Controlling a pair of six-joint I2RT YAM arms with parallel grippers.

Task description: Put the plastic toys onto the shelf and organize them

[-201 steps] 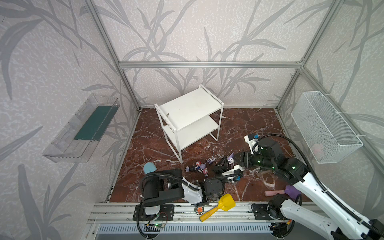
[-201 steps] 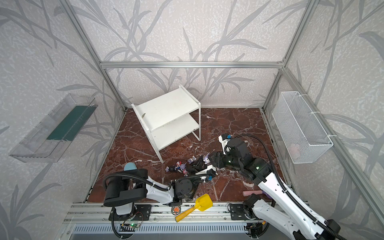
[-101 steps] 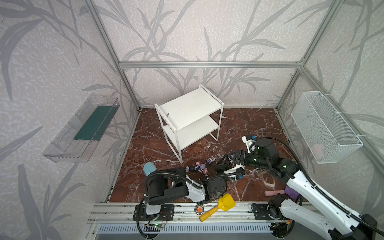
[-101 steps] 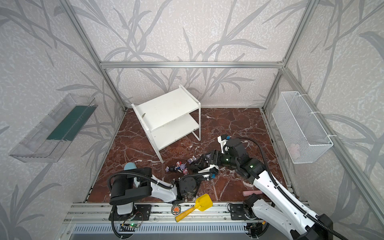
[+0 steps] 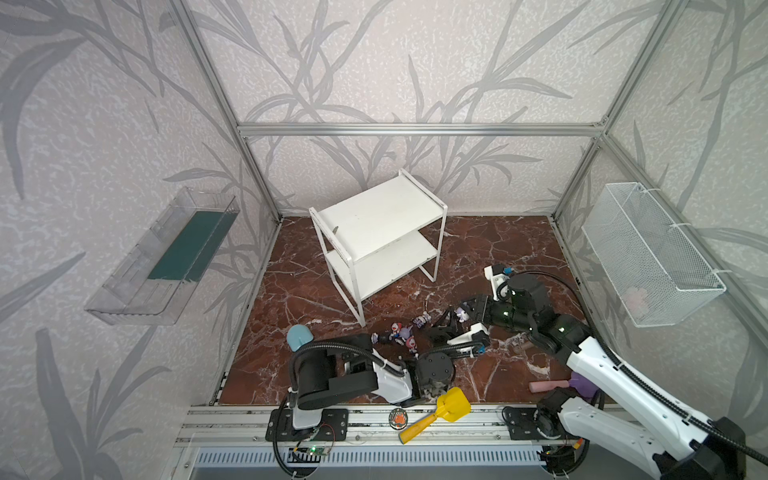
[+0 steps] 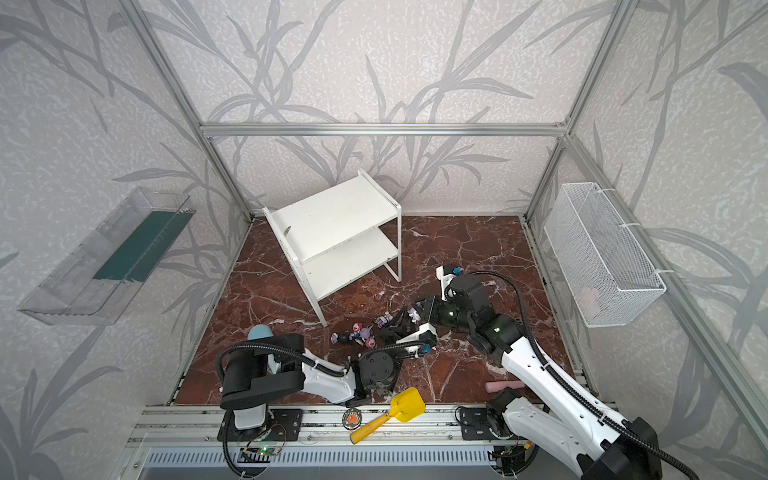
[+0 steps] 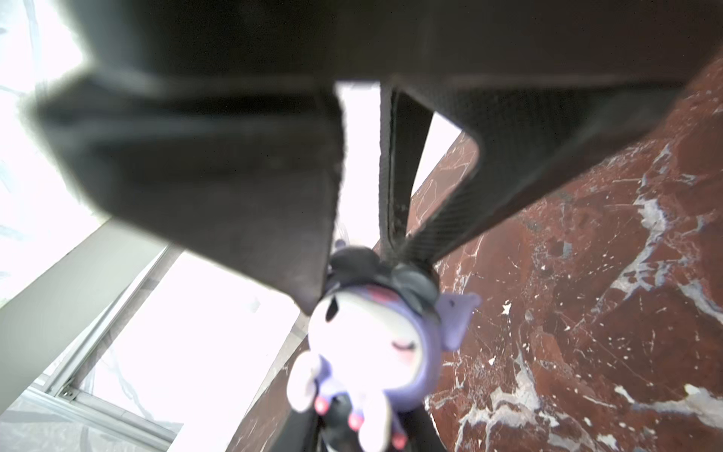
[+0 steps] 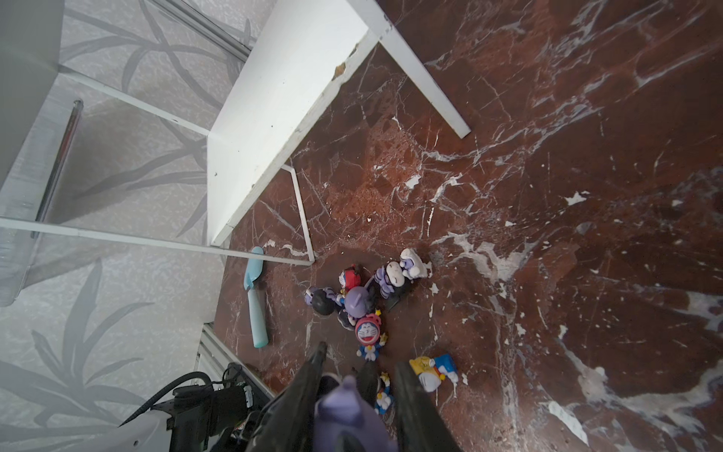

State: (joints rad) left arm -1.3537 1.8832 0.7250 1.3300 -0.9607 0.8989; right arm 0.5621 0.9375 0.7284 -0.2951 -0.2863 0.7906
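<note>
My left gripper (image 5: pixel 448 326) (image 7: pixel 344 430) is shut on a purple, black and white pointed-ear toy (image 7: pixel 371 352) (image 5: pixel 460 314), held well above the floor. My right gripper (image 5: pixel 467 311) (image 8: pixel 362 360) reaches in from the right. Its two fingers are closing on either side of that toy's head (image 8: pixel 344 407). Several other plastic toys (image 5: pixel 401 334) (image 6: pixel 361 332) lie in a cluster on the floor left of both grippers. Among them are a pink-headed one (image 8: pixel 367 332) and a yellow-headed one (image 8: pixel 430 371) on its side. The white shelf (image 5: pixel 378 216) (image 6: pixel 332 216) (image 8: pixel 281 98) stands behind them with both boards bare.
A yellow scoop (image 5: pixel 451 409) lies on the front rail. A teal scoop (image 5: pixel 298 336) (image 8: pixel 256 297) lies at the front left of the floor and a pink-handled one (image 5: pixel 548 385) at the front right. A wire basket (image 5: pixel 648 253) hangs on the right wall and a clear tray (image 5: pixel 166 257) on the left wall.
My right gripper has moved left to the left gripper and is closing its fingers round the purple toy. The left gripper has stayed shut on it.
</note>
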